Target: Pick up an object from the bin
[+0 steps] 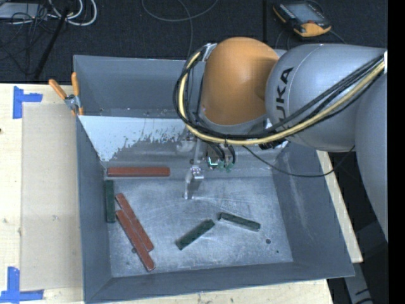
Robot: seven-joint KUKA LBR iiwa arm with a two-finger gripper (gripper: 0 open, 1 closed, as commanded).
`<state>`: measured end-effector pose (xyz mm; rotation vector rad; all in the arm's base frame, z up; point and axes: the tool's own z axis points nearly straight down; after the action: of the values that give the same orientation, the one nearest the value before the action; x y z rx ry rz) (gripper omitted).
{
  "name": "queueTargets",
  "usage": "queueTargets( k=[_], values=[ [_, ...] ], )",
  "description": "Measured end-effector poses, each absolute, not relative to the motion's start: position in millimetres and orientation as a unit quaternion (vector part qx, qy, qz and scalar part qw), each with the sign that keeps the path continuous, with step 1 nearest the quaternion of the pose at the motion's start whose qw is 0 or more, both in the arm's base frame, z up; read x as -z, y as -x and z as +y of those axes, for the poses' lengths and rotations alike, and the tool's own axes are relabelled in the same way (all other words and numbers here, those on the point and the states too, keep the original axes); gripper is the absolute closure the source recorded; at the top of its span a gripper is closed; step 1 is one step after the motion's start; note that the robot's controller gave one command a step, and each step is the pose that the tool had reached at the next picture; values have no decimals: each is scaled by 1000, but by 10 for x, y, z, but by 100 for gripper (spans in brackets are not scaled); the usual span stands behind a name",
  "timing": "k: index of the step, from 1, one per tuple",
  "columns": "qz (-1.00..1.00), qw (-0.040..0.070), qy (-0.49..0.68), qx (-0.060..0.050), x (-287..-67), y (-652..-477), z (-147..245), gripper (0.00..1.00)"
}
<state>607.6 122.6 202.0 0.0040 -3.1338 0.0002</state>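
Camera view: the pincer (192,183) is seen low inside the grey bin (126,90), just toward 12 o'clock of the floor's centre, hanging under the orange-covered wrist above a bare patch of metal. Whether it is apart or together cannot be told, and nothing is seen held in it.

No thing lies directly under it. A flat red-brown stick (138,171) lies level at 9 o'clock of the pincer, near but apart. A dark green stick (195,234) lies slanted at 6 o'clock, and a second green stick (239,221) at 5 o'clock. The two almost meet at their upper ends. Two red-brown sticks (134,230) lie side by side, slanted, at 8 o'clock, with a dark green stick (110,201) upright in the picture beside them at the bin's 9 o'clock wall.

The step in hand is judged to be the choice and approach of one stick. It would be done best if a stick lying alone were taken. The level red-brown one is favoured, though its left end is close to the upright green stick and the wall. The pincer should be centred over the stick's middle, turned so that the narrow width is spanned, and lowered fully to the floor before closing, since these flat sticks offer little height to be gripped.
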Motion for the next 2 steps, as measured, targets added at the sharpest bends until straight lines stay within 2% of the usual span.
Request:
queueTargets(
  k=[1, 2],
  values=[
    [-1000, 0, 0, 0, -2065, -6092, 1221, 0],
    [-998, -1, -58, 0, -1687, -5855, 1120, 0]
  ],
)
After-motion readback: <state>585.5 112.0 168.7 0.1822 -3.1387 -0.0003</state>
